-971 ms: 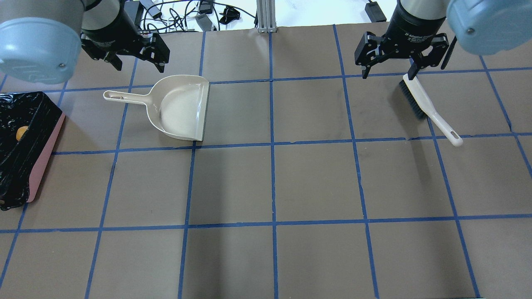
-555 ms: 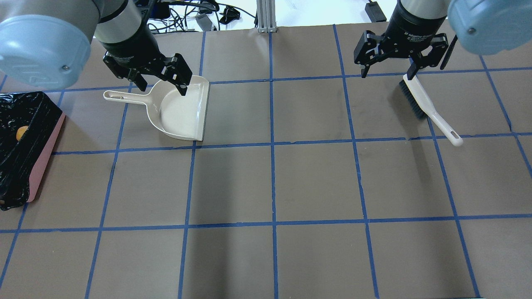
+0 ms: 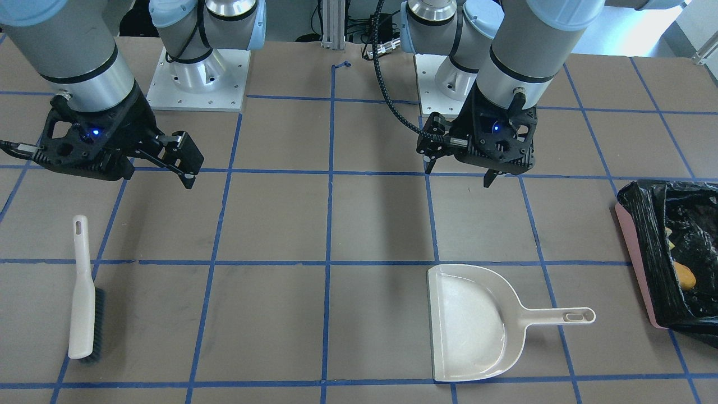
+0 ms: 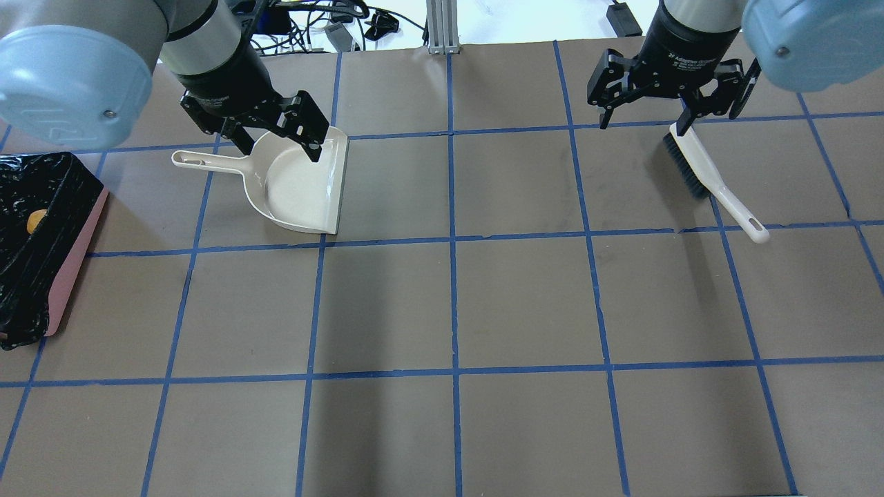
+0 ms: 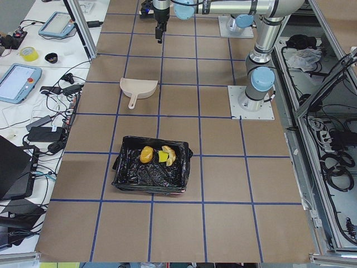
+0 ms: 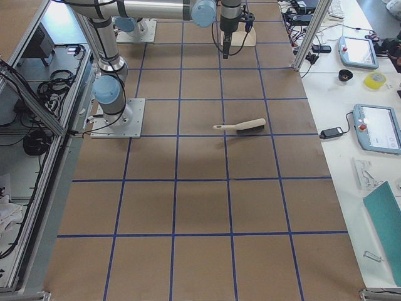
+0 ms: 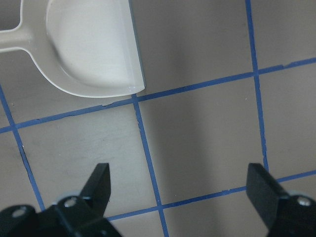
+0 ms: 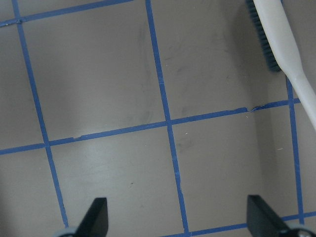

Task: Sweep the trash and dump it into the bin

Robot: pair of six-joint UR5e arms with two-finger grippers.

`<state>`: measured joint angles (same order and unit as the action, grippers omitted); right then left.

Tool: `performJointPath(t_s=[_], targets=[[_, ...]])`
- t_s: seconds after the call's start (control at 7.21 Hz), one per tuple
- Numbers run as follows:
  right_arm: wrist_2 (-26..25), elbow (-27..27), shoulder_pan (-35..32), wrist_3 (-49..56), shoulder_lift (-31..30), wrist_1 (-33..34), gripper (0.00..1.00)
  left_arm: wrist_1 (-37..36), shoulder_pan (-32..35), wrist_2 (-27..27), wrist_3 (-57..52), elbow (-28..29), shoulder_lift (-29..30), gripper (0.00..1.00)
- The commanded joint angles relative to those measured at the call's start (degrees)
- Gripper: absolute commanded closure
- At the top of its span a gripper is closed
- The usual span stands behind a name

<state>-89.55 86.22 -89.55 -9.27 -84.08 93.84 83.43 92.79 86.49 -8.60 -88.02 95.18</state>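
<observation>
Overhead: the bin [image 4: 74,241] sits at the table's [image 4: 525,304] left edge, partly cropped. It has a pink side and a crinkly, glossy black liner, with a glossy orange-yellow lump [image 4: 36,221] inside. The left gripper [image 4: 281,152] hangs over the beige dustpan [image 4: 304,186], jaws spread wide, holding nothing. The right gripper [image 4: 645,125] is equally wide and empty, above the bristle end of the white brush [image 4: 697,166]. White print on its body reads "Adaptive"; the rest is too small to read.

Front-facing: both grippers are raised off the table. The dustpan's mouth faces right and its handle points left toward the bin, apart from it. Brown squares edged in blue tape span from dustpan to brush.

Exterior left: the trash lies together on the liner. The lump, a yellow sponge [image 5: 162,157] with green backing and a pale crescent slice [image 5: 169,155] are just beside one another.

Exterior right: the brush lies flat, well in from the table's edges.

Left wrist: fingertips far apart, with the dustpan's lip near a tape line.

Right wrist: fingertips far apart, with the brush in the view's corner.
</observation>
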Motion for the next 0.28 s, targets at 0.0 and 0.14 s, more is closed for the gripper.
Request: performJointPath(t_s=[0.0,0.14], targets=[[-0.18,0.0,-0.01,-0.05,0.06,0.03,0.0,-1.69,-0.94,0.17,1.82,-0.04,0.1,0.02],[-0.18,0.09,-0.01,-0.05,0.14,-0.06,0.0,-3.6,-1.29,0.08,5.58,-0.13,0.44,0.0]])
